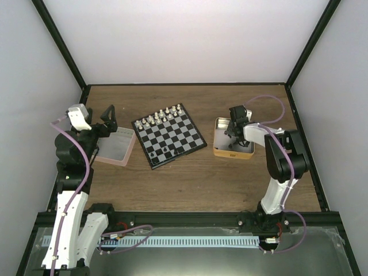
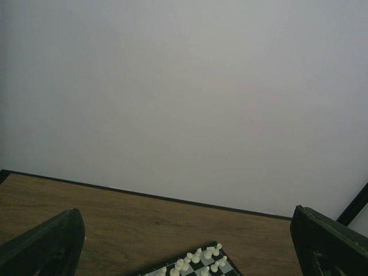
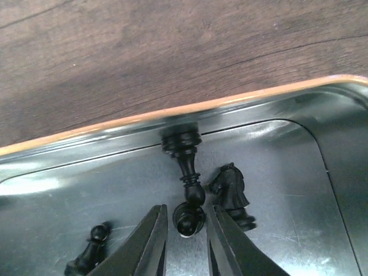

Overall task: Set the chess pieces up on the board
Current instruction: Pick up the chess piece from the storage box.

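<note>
Steel is what the right gripper (image 3: 186, 208) is working over: its fingers reach down into the gold-rimmed tin (image 3: 172, 112) to the right of the board (image 1: 178, 141), standing narrow on either side of the round head of a black piece (image 3: 187, 167) that stands upright on the shiny floor. Whether the pads are biting yet I cannot tell; the gap left is very slight. Another piece, lying next to it, has its base up against the tin's wall, and a black knight (image 3: 230, 195) lies just beside the right-hand finger (image 3: 224, 247), with a pawn (image 3: 92, 247) further off to the other side. My worry is the grip itself: a smooth rounded head on slick metal could squirt out from between the fingers, or the piece could swing about its head on the lift and hang crooked, which would make standing it upright on a square awkward. The knight is near enough to be shoved or pinched along with it. On the board, white pieces (image 1: 164, 117) line the far edge and only a couple of black ones (image 1: 165, 149) stand near the front, so a tilted set-down might topple them. The left gripper (image 1: 103, 123) hangs spread wide above the pinkish tin (image 1: 115, 145), holding nothing.
</note>
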{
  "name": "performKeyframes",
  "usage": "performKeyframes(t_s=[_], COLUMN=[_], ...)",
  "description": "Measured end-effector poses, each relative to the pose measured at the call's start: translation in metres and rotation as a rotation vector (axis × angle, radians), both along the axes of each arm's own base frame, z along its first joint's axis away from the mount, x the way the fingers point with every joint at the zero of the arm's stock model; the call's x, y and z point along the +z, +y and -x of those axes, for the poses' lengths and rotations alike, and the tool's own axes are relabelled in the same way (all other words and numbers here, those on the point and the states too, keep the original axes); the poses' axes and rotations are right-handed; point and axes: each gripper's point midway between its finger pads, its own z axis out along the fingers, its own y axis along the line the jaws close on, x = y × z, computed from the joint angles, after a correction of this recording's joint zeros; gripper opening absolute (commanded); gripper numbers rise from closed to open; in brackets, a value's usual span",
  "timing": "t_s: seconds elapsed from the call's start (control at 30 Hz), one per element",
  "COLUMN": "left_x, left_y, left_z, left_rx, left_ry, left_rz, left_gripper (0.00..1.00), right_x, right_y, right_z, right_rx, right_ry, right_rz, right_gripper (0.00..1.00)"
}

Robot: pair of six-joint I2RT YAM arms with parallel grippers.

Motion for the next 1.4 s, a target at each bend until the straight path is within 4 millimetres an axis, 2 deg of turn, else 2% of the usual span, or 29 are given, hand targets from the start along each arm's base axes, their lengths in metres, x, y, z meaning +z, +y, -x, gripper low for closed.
performKeyframes(t_s=[0.27, 0.53, 0.8, 1.07, 1.2, 1.4], left_x=[0.0, 0.0, 0.0, 0.0, 0.0, 0.0], left_y=[0.0, 0.0, 0.0, 0.0, 0.0, 0.0], left_z=[0.0, 0.0, 0.0, 0.0, 0.0, 0.0], left_rx=[0.0, 0.0, 0.0, 0.0, 0.0, 0.0], left_ry=[0.0, 0.0, 0.0, 0.0, 0.0, -0.002], left_rz=[0.0, 0.0, 0.0, 0.0, 0.0, 0.0], left_gripper=[1.0, 1.0, 1.0, 1.0, 1.0, 1.0], right_x=[-0.015, -0.012, -0.011, -0.009, 0.006, 0.056], right_y=[-0.002, -0.003, -0.002, -0.002, 0.001, 0.027], right_z=[-0.002, -0.008, -0.01, -0.009, -0.006, 0.005], right_rx=[0.005, 0.012, 0.019, 0.022, 0.032, 0.095], right_ry=[0.028, 0.018, 0.014, 0.017, -0.001, -0.098], right_rz=[0.014, 0.02, 0.023, 0.024, 0.007, -0.035], right_gripper=[0.16, 0.15, 0.04, 0.04, 0.04, 0.04])
